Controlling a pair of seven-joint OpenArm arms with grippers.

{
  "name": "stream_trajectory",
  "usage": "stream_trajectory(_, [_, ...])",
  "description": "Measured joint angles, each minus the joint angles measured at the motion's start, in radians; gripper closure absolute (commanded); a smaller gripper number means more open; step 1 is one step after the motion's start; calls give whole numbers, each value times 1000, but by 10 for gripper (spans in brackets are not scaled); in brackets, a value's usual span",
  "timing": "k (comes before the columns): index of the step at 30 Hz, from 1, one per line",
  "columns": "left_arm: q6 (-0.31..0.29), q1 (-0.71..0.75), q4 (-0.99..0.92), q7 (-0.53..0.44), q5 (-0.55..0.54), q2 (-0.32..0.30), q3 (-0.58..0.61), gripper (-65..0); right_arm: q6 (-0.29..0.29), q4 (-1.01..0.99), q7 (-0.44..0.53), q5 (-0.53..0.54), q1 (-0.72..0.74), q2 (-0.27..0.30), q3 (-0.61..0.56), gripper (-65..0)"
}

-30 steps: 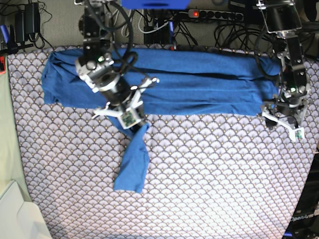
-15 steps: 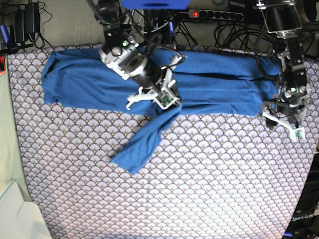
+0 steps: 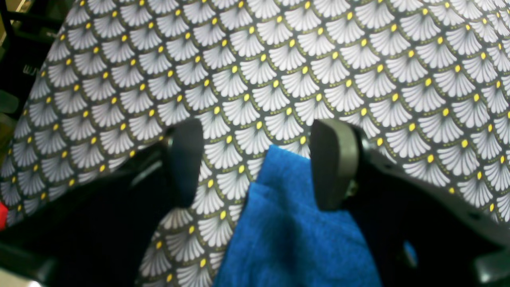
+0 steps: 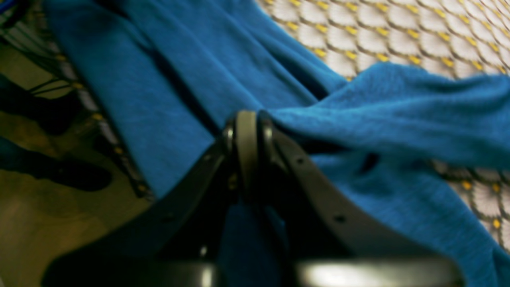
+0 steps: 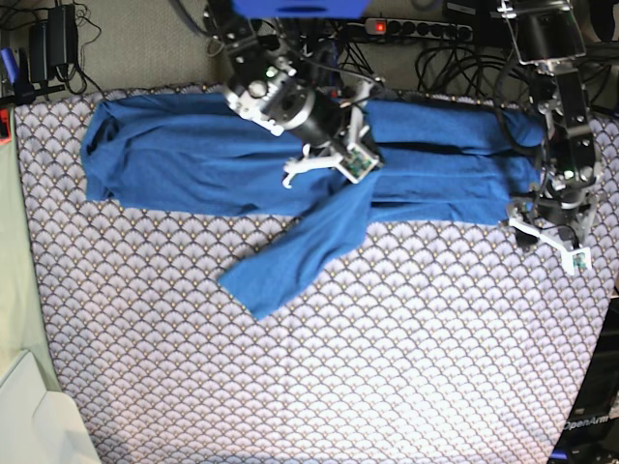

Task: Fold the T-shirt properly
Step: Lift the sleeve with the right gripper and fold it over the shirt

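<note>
The T-shirt lies as a long blue band across the far part of the tabletop, on the scallop-patterned tablecloth. One sleeve runs from the band diagonally toward the near left, its cuff end resting flat on the cloth. Its upper end rises to the right gripper, which hangs over the middle of the band.

In the right wrist view the right gripper has its jaws pressed together, and blue knit drapes away from their tips to the right; the fabric seems to be pinched between them, though the picture is soft and the exact fold caught there is hard to make out. The arm's own body hides the part of the shirt beneath it in the base view.

The left gripper sits at the shirt's right end, by the tabletop's edge. Its wrist camera shows the jaws spread wide, with the left gripper holding nothing: a corner of the T-shirt reaches up between the two pads without visibly touching either, and bare tablecloth fills the rest. The lower part of that view is dark gripper body, which cuts off the shirt beyond.

A power strip and tangled cables lie behind the tabletop.
</note>
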Motion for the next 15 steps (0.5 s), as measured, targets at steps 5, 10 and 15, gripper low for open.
stream_trajectory(5, [0, 0, 0, 0, 0, 0, 0, -412, 0, 0, 8, 3, 5, 0, -44, 0])
stream_trajectory(10, [0, 0, 0, 0, 0, 0, 0, -412, 0, -46, 7, 3, 7, 0, -42, 0])
stream_trajectory(15, [0, 0, 0, 0, 0, 0, 0, -412, 0, -58, 7, 1, 5, 0, -42, 0])
